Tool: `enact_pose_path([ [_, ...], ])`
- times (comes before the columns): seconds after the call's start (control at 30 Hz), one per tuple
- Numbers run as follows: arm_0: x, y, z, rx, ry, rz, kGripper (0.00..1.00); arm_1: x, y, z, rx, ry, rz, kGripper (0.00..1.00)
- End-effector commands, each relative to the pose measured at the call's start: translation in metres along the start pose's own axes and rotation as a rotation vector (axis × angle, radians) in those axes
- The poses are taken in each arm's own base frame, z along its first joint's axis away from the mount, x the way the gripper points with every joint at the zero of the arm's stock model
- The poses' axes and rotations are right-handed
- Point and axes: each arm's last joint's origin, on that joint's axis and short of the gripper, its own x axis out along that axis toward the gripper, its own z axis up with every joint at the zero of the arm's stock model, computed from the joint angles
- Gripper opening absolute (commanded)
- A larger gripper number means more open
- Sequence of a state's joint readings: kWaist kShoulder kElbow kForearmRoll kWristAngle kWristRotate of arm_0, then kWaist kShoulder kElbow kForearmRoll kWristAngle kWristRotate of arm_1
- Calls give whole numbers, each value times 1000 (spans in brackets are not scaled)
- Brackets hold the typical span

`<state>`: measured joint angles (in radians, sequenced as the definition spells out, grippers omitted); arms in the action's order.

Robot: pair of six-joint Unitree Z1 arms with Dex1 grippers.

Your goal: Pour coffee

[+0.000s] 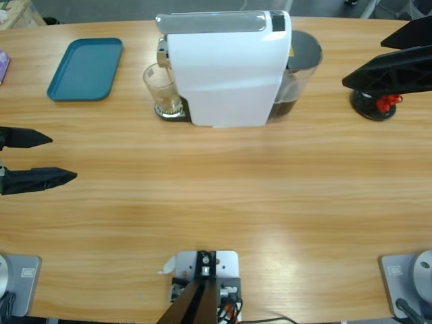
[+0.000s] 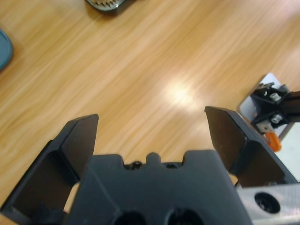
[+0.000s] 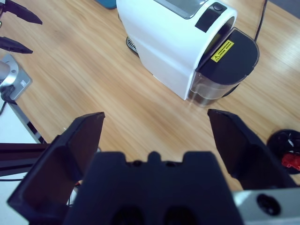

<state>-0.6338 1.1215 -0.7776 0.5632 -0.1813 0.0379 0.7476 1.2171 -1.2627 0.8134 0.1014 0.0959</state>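
A white coffee machine (image 1: 226, 71) stands at the back middle of the table, and a clear glass (image 1: 160, 86) sits on its drip tray (image 1: 172, 111) under the spout. The coffee is out of view; no dark liquid shows in the glass. My left gripper (image 1: 64, 158) is open at the left edge, well short of the glass, over bare wood (image 2: 151, 117). My right gripper (image 1: 364, 62) is open at the far right and looks toward the machine (image 3: 173, 42) from its tank side (image 3: 155, 116). Nothing is between either pair of jaws.
A teal tray (image 1: 86, 69) lies at the back left. The smoky tank (image 1: 300, 71) with a black lid sits on the machine's right side. A black holder with red capsules (image 1: 376, 104) stands under my right gripper. Open wood (image 1: 223, 196) fills the middle and front.
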Motion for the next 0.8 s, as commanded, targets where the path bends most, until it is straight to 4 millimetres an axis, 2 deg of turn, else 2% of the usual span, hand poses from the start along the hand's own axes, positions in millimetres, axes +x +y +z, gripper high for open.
enact_pose_path([
  [0.03,6,-1,-13,-35,-26,-21,1000,2,0,-9,31,42,0,1000],
  [0.17,1,-2,-17,-30,-51,-20,1000,1,1,-9,31,42,10,1000],
  [0.43,-19,-5,-39,-4,-175,6,1000,2,2,-10,43,58,13,1000],
  [0.8,-18,-2,-36,6,-217,63,1000,10,5,-7,41,91,22,1000],
])
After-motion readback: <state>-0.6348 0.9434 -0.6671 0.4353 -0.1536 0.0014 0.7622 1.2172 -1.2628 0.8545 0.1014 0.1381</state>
